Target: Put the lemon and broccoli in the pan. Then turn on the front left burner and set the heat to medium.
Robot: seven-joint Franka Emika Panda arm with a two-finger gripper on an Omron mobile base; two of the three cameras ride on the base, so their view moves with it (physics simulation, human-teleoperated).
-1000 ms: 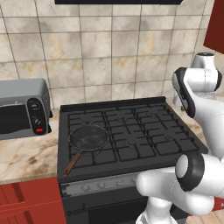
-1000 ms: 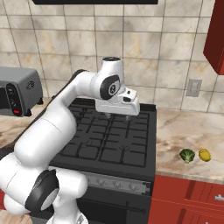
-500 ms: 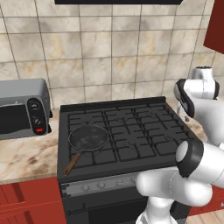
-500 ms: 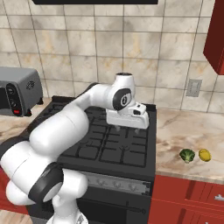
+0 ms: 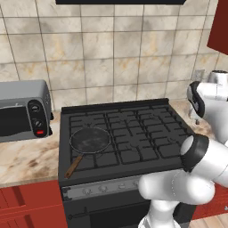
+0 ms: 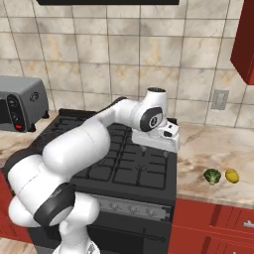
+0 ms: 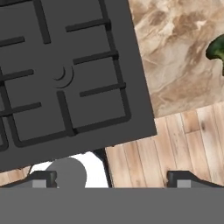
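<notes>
A: Claw (image 6: 171, 145)?
B: Carried at the end of the white arm, above the right edge of the stove, near its front. Fingers (image 7: 43, 178) spread wide apart at the bottom corners of the hand view, clamped on nothing.
A: Below it?
B: Black grate bars and a bare burner head on the stove's right side, then marbled tabletop (image 7: 175, 65) and wooden floor past the stove's front edge.
A: Broccoli?
B: Lying on the tabletop to the right of the stove, near its front edge (image 6: 212, 176). Just creeping in at the right edge of the hand view too. Well apart from the claw.
A: Lemon?
B: Just beside the broccoli, on its right (image 6: 231, 175). Untouched, by the look of it.
A: Pan?
B: Sitting on the front left burner (image 5: 93, 147), mottled inside bare (image 5: 90, 140), wooden handle pointing to the near left.
A: Burner lit?
B: No flame visible. Knobs (image 5: 109, 187) along the stove front too small to read.
A: So, progress?
B: Hardly begun, judging from all this. Nothing in the pan; both items to fetch, then the knob to turn to medium.
</notes>
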